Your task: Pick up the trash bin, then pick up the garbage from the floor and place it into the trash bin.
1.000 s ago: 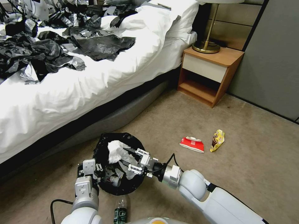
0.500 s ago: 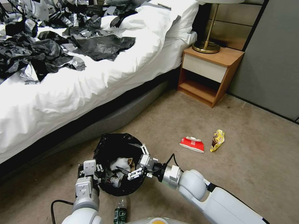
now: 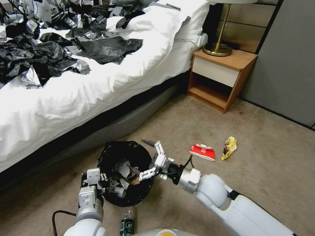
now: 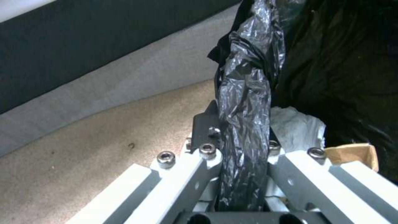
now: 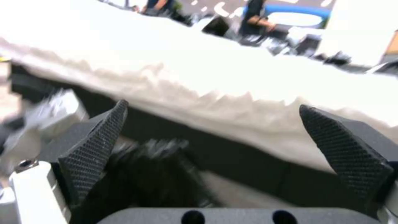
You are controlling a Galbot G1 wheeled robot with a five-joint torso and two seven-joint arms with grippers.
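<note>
The trash bin (image 3: 115,151), lined with a black bag, hangs just above the carpet by the bed. My left gripper (image 3: 102,184) is shut on its left rim, and the bag-covered rim (image 4: 244,102) sits pinched between the fingers (image 4: 182,174). Inside lie a white tissue (image 3: 123,167) and brown paper (image 4: 352,154). My right gripper (image 3: 137,155) is open and empty over the bin's right rim, its black pads (image 5: 99,140) spread wide. On the floor lie a red-and-white packet (image 3: 202,151), a yellow wrapper (image 3: 229,147) and a green-labelled bottle (image 3: 127,223).
A bed (image 3: 98,82) with white bedding and black plastic sheets (image 3: 49,52) fills the left. A wooden nightstand (image 3: 220,77) with a lamp (image 3: 218,46) stands at the back right beside a grey wall. Open carpet (image 3: 262,183) lies to the right.
The right gripper let the white tissue drop into the bin, opened wide, then rose and drew back to the right. The left gripper and bin stayed put.
</note>
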